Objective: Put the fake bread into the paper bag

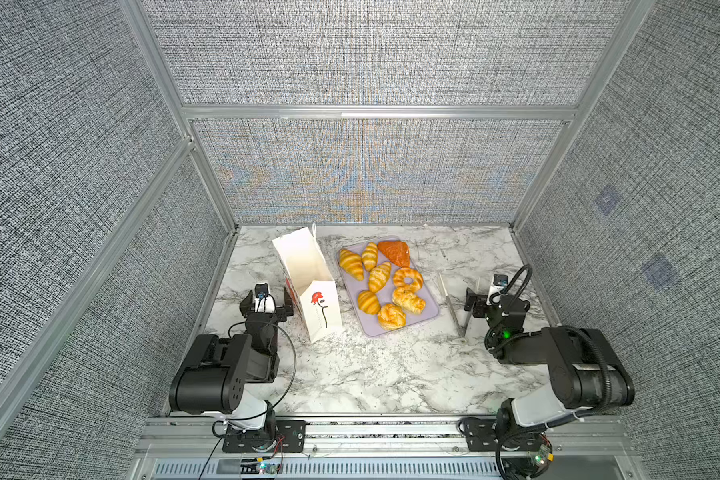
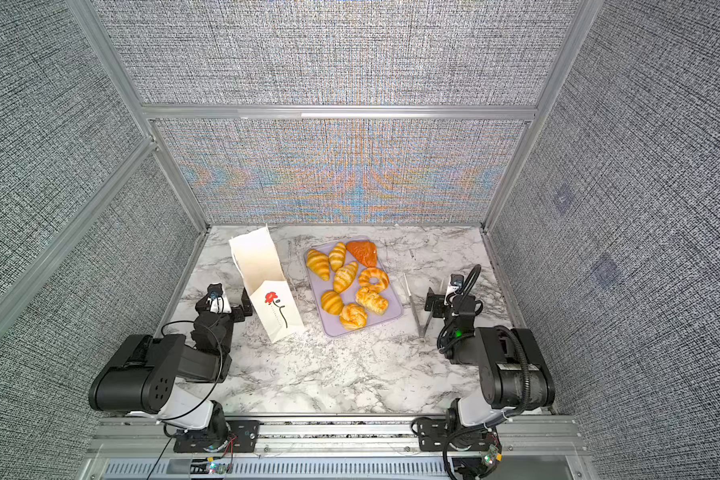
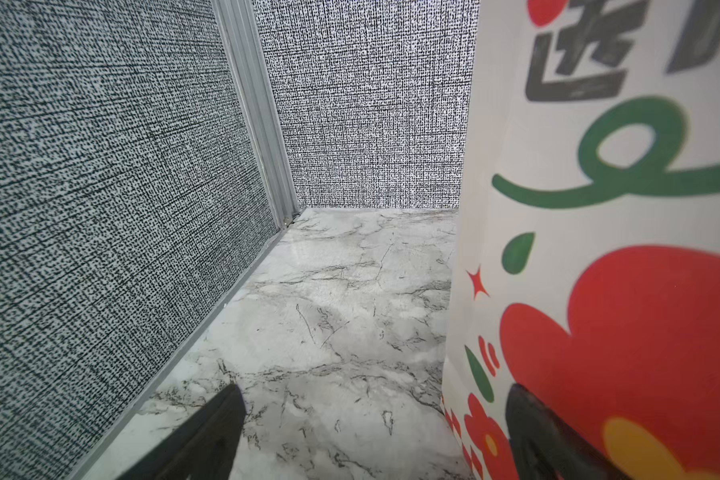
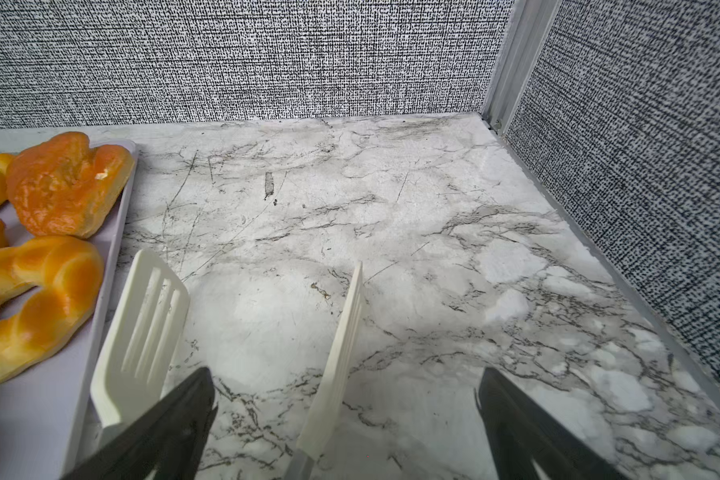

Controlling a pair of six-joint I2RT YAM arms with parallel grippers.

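the fake bread (image 1: 380,276) is eight glossy golden-yellow pieces lying close together on a flat lilac tray (image 1: 431,312): ribbed croissants, a twisted ring (image 1: 408,278), knotted buns at the near end, and one darker orange-brown wedge (image 1: 395,252) at the far end. in the right wrist view the wedge (image 4: 65,183) looks lumpy and shiny, and the ring (image 4: 42,299) shows braided bulges. none of the bread is in the paper bag (image 1: 308,282).

the bag stands just left of the tray, tall and white with its top open. its narrow near face carries a red flower on a black stem. the left wrist view shows its broad side (image 3: 599,249) printed with big red flowers, green swirls and dark lettering.

the left pincer (image 1: 268,298) sits low beside the bag, spread wide and pinching nothing. one finger (image 3: 533,424) lies close against the printed side.

white tongs (image 1: 454,307) rest on the marbled surface (image 1: 391,374) right of the tray. the right pincer (image 4: 346,374) is spread wide at them. one tong arm runs between its fingers, and the slotted arm (image 4: 142,324) lies beside the tray rim. nothing is gripped.
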